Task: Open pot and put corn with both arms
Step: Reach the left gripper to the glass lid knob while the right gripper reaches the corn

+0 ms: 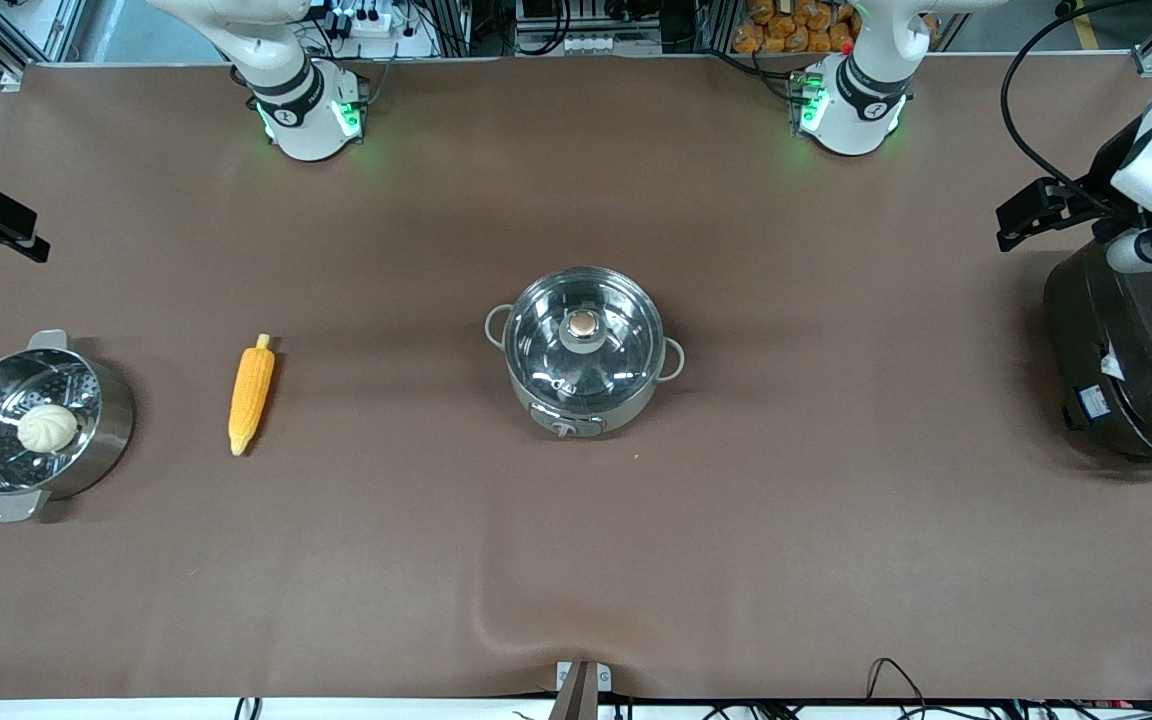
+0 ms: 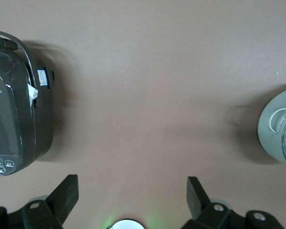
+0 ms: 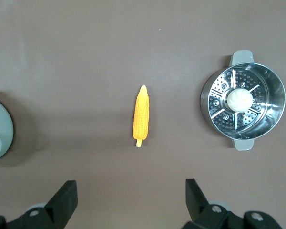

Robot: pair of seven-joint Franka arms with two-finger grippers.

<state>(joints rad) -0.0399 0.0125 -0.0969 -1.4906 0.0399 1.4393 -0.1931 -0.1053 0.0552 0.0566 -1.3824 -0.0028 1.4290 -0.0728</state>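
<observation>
Both grippers spread wide and empty: left gripper (image 2: 128, 193) up over bare mat between the pot (image 1: 584, 350) and the rice cooker (image 1: 1131, 350), right gripper (image 3: 128, 193) up over the corn (image 1: 251, 394). Pot at mid-table, glass lid (image 1: 583, 342) on, copper knob (image 1: 583, 323) untouched. Corn flat on the mat, well apart from the pot toward the right arm's end. Farther out from the pot that way, a steamer pot (image 1: 111, 420) holding a white bun (image 1: 47, 428). No step begun, by the look. Next, likely: left gripper centred over the knob, lowered, closed, lid lifted straight up; right down across the cob's middle.
</observation>
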